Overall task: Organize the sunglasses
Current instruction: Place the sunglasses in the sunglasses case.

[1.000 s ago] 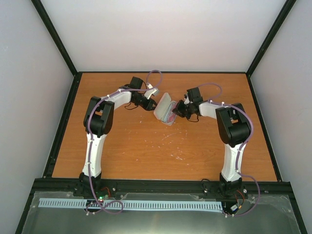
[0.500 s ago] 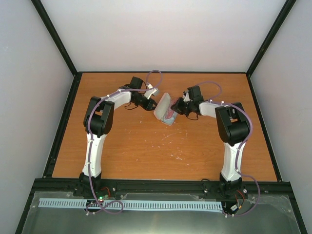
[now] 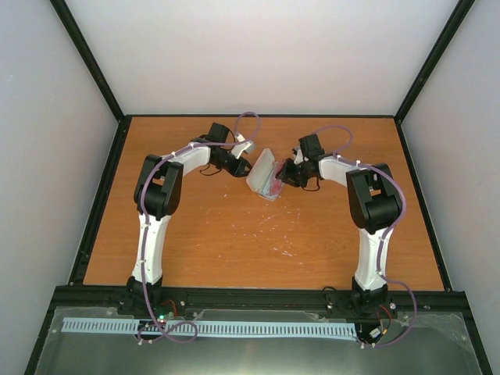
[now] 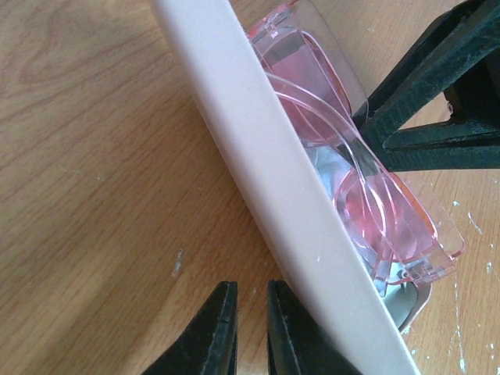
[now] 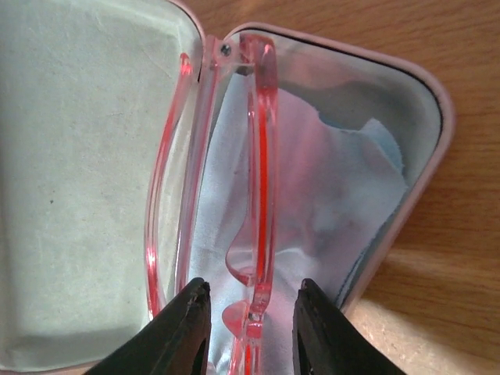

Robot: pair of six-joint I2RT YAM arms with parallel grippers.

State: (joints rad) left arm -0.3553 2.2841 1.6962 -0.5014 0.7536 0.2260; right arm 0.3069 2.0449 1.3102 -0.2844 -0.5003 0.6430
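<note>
Since a second ago the right gripper [image 5: 251, 287] has edged up toward the open pale-pink oblong case [image 3: 261, 169] mid-frame. Its fingers stand apart astride the translucent red-pink sunglasses [image 5: 262, 156], which lie folded inside on a light blue cloth [image 5: 344, 180]. The left gripper [image 4: 250, 291], fingers almost together, holds nothing beside the raised lid [image 4: 258, 172]

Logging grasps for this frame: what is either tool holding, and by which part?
Nothing is clamped. The right tool straddles the sunglasses at the nose bridge, gaps both sides; the left tool is shut, empty, beside the case lid.
</note>
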